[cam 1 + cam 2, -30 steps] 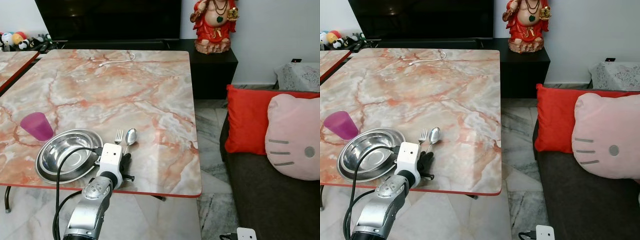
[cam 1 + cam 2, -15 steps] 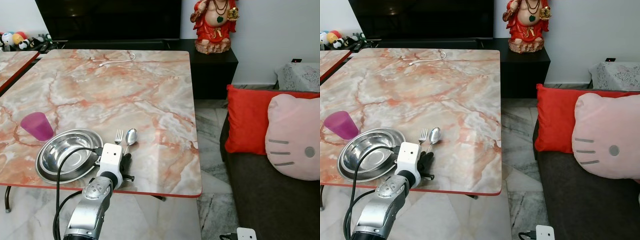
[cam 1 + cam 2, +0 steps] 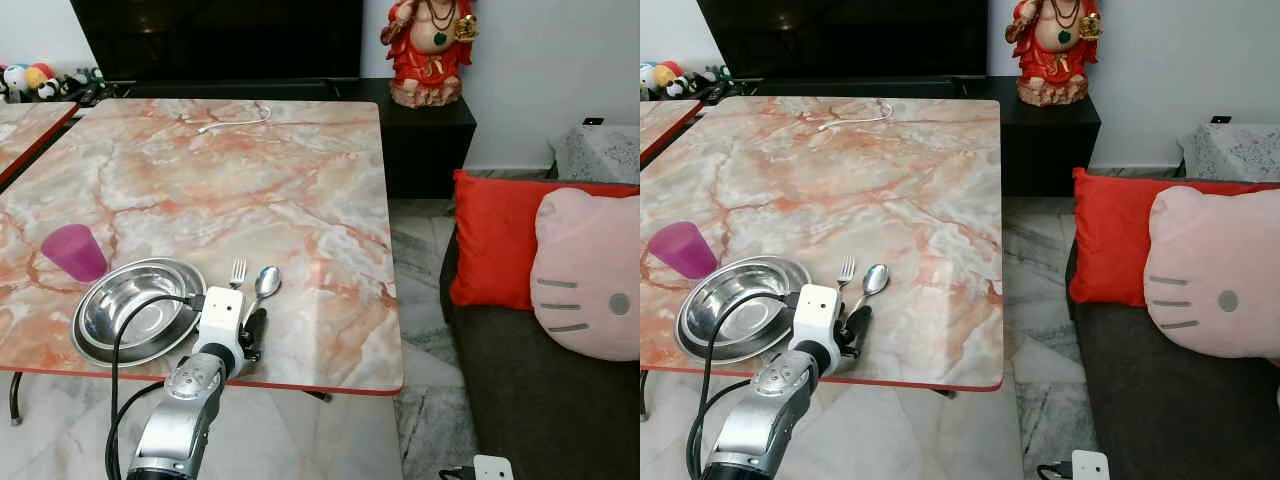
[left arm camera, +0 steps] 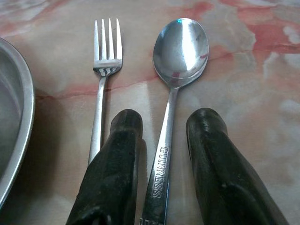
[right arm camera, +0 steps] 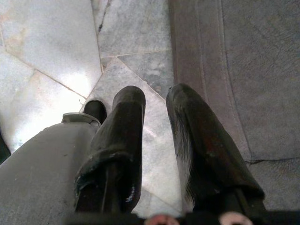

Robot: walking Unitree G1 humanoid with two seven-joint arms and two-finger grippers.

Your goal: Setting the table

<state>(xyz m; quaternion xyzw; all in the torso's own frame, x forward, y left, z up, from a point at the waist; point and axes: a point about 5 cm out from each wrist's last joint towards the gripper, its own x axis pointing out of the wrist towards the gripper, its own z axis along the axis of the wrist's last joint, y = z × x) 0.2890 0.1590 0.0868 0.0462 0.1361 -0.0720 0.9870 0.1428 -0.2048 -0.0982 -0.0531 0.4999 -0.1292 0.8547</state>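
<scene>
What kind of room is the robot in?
Most likely a living room at home. A marble-patterned table stands beside a sofa with a red cushion and a pink cat-face pillow, and a dark TV screen sits behind.

On the table [image 3: 300,180], in the lower left of the head views, we see a bowl [image 3: 135,310]. A cup [image 3: 73,252] stands just above and left of it. To the right of the bowl lie a fork [image 3: 237,273] and then a spoon [image 3: 264,283], side by side. Our left gripper [image 4: 161,124] sits below them at the table's near edge, its fingers on either side of the spoon handle. A cable [image 3: 235,120] lies at the table's top edge. A statue [image 3: 428,50] stands at the upper right, and cushions [image 3: 540,265] are at the right.
</scene>
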